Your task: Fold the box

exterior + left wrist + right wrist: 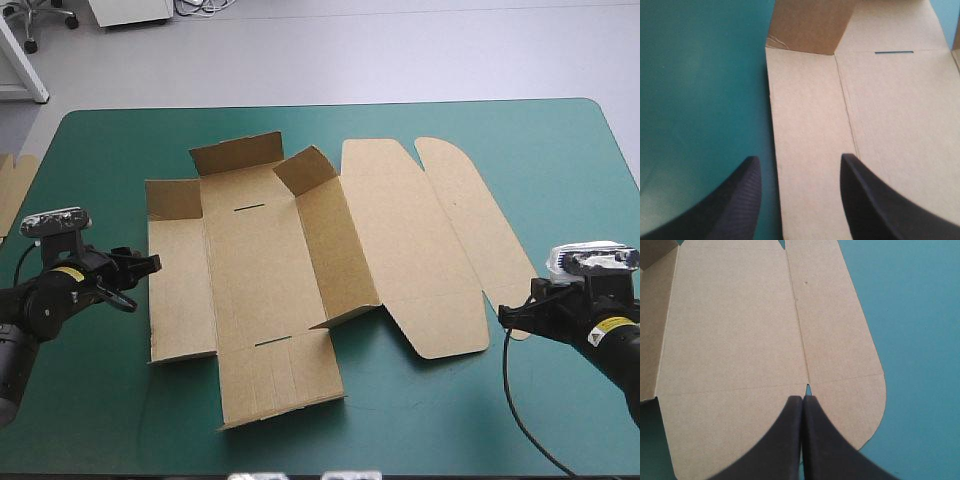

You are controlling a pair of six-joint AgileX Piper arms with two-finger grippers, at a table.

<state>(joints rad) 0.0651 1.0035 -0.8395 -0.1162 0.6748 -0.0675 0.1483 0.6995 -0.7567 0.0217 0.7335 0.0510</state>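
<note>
Brown box (865, 125)

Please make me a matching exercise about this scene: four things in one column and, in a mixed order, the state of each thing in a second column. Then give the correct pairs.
Things
1. left hand
2. right hand
3. lid
4. far wall

States
a. standing up
b. open
c. lying flat
d. shut

Pairs: 1-b, 2-d, 3-c, 4-a
</note>
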